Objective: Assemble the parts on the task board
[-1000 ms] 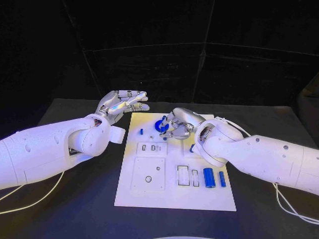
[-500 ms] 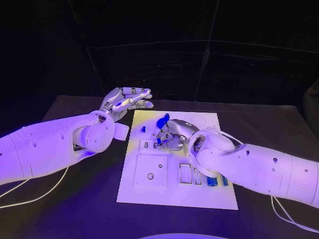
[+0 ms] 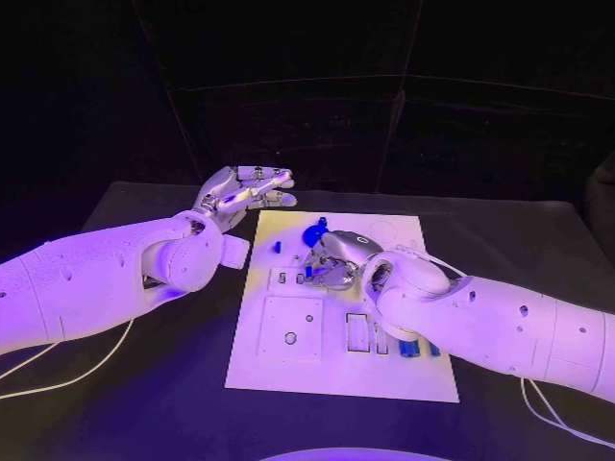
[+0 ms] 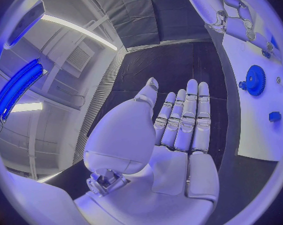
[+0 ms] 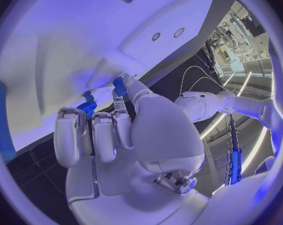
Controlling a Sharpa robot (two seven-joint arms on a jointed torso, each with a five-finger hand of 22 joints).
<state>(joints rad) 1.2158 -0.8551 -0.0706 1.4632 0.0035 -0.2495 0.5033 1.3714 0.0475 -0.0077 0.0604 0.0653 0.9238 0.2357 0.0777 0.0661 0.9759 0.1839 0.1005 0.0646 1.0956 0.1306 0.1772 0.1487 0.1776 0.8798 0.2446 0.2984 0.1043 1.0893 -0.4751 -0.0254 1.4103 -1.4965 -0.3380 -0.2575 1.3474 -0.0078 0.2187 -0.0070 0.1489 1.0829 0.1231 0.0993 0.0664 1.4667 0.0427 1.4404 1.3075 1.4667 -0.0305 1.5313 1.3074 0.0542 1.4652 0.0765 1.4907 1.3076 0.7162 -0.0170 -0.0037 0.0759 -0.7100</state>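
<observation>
Right hand (image 3: 332, 261) has slid down the task board (image 3: 391, 379), pinching a blue part (image 5: 119, 86); left hand (image 3: 238, 195) stays open.

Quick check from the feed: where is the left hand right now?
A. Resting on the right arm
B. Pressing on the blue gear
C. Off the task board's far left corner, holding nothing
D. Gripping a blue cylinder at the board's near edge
C: the head view shows the left hand beside the task board at its far left corner, and the left wrist view shows its fingers extended with nothing in them.
</observation>
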